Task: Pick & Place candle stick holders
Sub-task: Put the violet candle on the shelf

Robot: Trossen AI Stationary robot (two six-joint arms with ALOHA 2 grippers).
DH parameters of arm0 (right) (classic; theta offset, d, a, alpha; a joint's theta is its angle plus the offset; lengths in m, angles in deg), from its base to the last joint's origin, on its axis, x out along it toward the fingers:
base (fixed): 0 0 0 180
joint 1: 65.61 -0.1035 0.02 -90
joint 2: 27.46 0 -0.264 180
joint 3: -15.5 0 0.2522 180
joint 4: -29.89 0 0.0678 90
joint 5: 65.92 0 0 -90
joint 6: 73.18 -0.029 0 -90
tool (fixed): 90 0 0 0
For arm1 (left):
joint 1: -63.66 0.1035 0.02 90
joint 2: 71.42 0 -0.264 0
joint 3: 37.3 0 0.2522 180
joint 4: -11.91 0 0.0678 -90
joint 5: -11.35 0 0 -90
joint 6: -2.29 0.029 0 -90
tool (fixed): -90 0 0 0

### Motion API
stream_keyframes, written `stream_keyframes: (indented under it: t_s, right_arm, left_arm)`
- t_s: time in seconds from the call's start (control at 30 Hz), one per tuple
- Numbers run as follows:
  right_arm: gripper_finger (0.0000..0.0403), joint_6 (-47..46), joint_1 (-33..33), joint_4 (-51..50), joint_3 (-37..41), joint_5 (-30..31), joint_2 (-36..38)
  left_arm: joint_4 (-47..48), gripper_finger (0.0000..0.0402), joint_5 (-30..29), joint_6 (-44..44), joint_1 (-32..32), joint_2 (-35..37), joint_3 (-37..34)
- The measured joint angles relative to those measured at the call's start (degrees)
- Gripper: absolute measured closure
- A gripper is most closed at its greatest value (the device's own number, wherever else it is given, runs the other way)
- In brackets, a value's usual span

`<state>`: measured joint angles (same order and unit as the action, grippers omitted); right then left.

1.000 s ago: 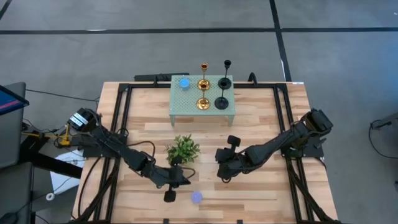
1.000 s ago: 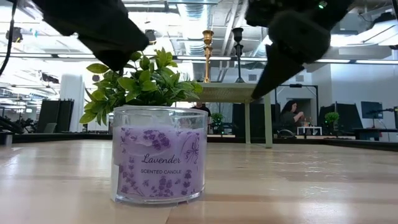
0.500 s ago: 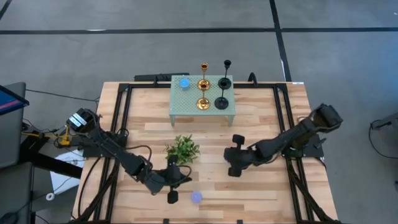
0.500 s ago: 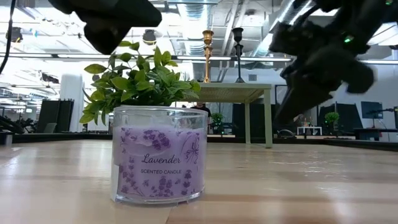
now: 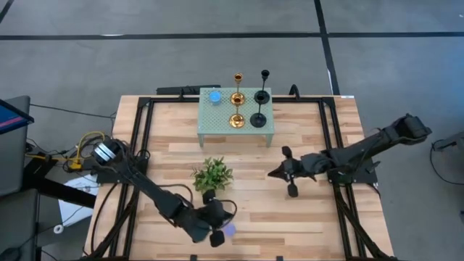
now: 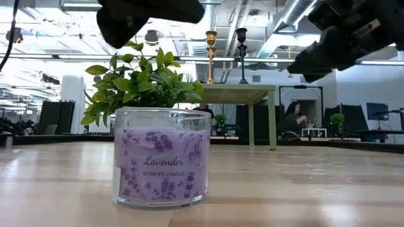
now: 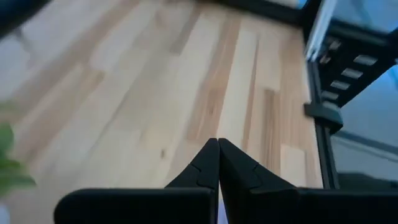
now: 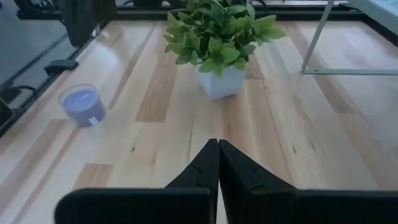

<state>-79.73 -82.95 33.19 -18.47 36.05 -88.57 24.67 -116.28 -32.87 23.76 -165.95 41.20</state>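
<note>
Two gold candle stick holders (image 5: 236,120) (image 5: 237,96) and two black ones (image 5: 258,119) (image 5: 262,95) stand on their round bases on a small green stand (image 5: 217,123) at the table's far middle. In the low view one gold holder (image 6: 211,57) and one black holder (image 6: 242,55) show on top of the stand. My left gripper (image 5: 217,237) is shut and empty near the table's front edge, beside a purple candle jar (image 5: 230,230). My right gripper (image 5: 271,173) is shut and empty right of the table's middle, above the wood.
A green plant in a white pot (image 5: 213,174) stands at the table's middle, near side of the stand. A blue cylinder (image 5: 215,96) sits on the stand's left part. The lavender candle jar (image 6: 161,157) fills the low view's front. Black frame rails (image 5: 141,138) run along both table sides.
My left gripper has gone toward the table's right and near edge, up to the purple candle jar. My right arm has drawn back toward the table's right edge and risen, its gripper tilting up to point left. Both grippers stay shut. The holders have not moved.
</note>
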Motion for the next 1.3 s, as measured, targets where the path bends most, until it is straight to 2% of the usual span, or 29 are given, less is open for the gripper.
stream_keyframes:
  t_s: [0.13,0.23,0.5,0.67,0.8,1.13,1.3]
  right_arm:
    - [0.0403,-1.7,0.2,0.3,2.3,0.1,2.5]
    - [0.0403,-3.1,0.2,0.0,2.7,0.2,2.5]
    - [0.0403,-3.6,0.1,-0.1,2.7,0.4,0.7]
    - [0.0403,-3.6,0.1,-0.1,2.7,0.1,-0.1]
    - [0.0403,-3.6,0.1,-0.3,2.6,0.1,-0.1]
    - [0.0403,-3.6,0.1,-0.3,2.6,0.1,-0.1]
    - [0.0403,-3.6,0.1,-1.7,2.6,0.1,-0.1]
  left_arm:
    - [15.6,0.0400,3.1,-10.8,-0.4,-3.6,7.8]
    - [22.9,0.0400,8.7,-20.1,-0.6,-5.3,12.0]
    - [26.9,0.0400,17.1,-31.2,-0.5,-6.8,14.0]
    - [30.1,0.0399,22.8,-32.8,0.7,-6.8,14.0]
    - [30.1,0.0388,23.0,-32.1,2.0,-6.8,14.0]
    - [30.1,0.0301,24.0,-31.4,4.0,-6.8,14.0]
    - [29.6,0.0276,25.2,-33.1,4.0,-8.8,14.0]
